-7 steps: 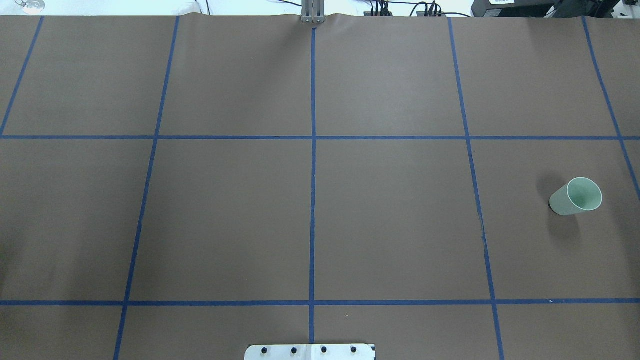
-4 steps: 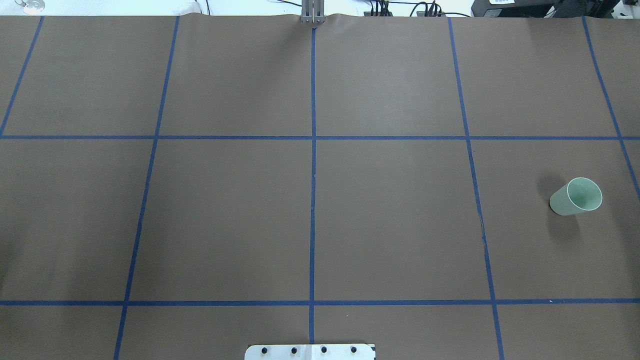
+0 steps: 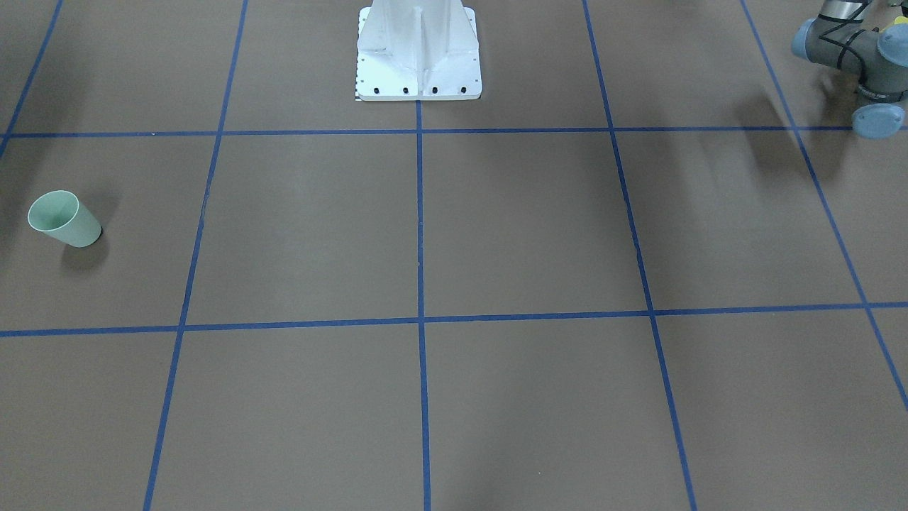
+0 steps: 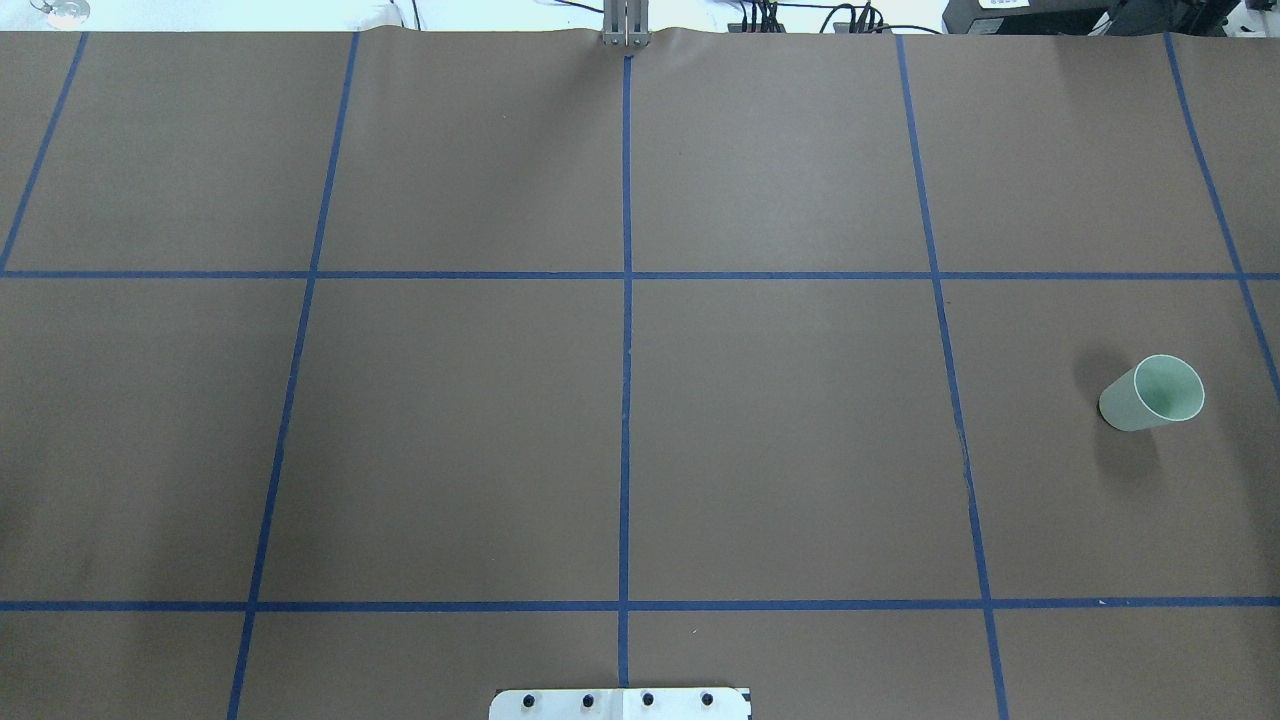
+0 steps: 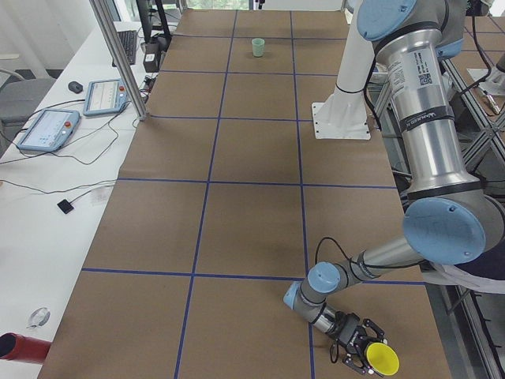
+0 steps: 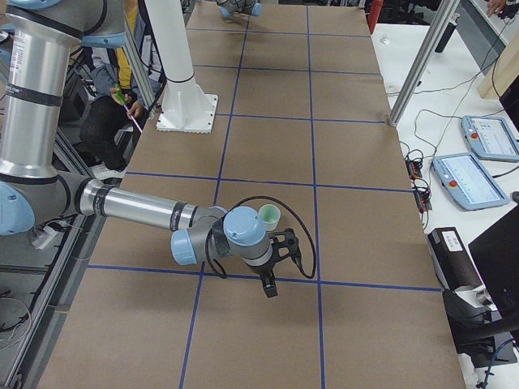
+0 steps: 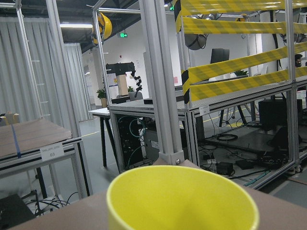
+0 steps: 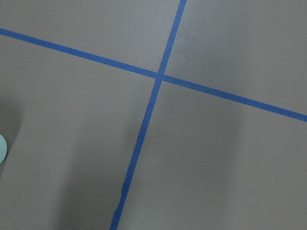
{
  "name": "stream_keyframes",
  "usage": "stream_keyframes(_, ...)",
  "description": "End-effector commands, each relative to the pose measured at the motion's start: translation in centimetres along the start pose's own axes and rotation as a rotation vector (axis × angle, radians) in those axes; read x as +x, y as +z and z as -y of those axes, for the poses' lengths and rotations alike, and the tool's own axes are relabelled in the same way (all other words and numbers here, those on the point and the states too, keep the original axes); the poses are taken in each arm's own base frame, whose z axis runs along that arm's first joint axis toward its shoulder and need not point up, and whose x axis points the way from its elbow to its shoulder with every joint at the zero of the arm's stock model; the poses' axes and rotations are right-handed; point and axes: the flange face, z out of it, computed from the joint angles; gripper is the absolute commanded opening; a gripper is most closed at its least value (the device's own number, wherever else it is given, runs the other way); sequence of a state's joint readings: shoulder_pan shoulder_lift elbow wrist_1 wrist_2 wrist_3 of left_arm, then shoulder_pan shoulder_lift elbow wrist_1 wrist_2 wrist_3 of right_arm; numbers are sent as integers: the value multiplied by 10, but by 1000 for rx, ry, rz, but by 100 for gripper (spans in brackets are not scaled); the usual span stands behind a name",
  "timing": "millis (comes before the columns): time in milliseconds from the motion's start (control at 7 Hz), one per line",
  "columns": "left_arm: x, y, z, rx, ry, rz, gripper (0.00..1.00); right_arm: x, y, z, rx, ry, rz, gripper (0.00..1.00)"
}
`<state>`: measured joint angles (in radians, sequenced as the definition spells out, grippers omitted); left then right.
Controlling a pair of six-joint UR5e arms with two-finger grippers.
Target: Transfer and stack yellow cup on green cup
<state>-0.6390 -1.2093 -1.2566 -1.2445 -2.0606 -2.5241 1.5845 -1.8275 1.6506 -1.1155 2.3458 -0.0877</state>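
The pale green cup (image 4: 1150, 393) stands upright on the table's right side, also seen in the front-facing view (image 3: 64, 218). The yellow cup (image 5: 380, 359) is at the table's left end, between the fingers of my left gripper (image 5: 363, 354); the gripper is shut on it. The cup fills the bottom of the left wrist view (image 7: 182, 201). My right gripper (image 6: 274, 263) hangs low over the table just in front of the green cup (image 6: 269, 215); it is open. Neither gripper shows in the overhead view.
The brown table carries a blue tape grid. The white robot pedestal (image 3: 418, 53) stands at the middle of the robot's edge. My left arm's wrist (image 3: 851, 42) shows at the front-facing view's top right. Tablets (image 5: 47, 130) and an aluminium post (image 5: 118, 59) stand along the far side.
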Motion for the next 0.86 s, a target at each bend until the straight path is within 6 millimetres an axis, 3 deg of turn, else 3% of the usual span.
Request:
stream_keyframes(0, 10, 37, 44, 106, 20, -87, 23, -2, 1, 2, -2, -2, 5, 100)
stream_keyframes(143, 17, 46, 55, 154, 37, -133, 23, -3, 2, 2, -3, -4, 5, 100)
stream_keyframes(429, 40, 38, 65, 238, 52, -359, 21, -4, 1, 5, 2, -8, 14, 100)
stream_keyframes(714, 59, 44, 87, 280, 45, -557, 21, -6, 0, 7, 5, -8, 20, 100)
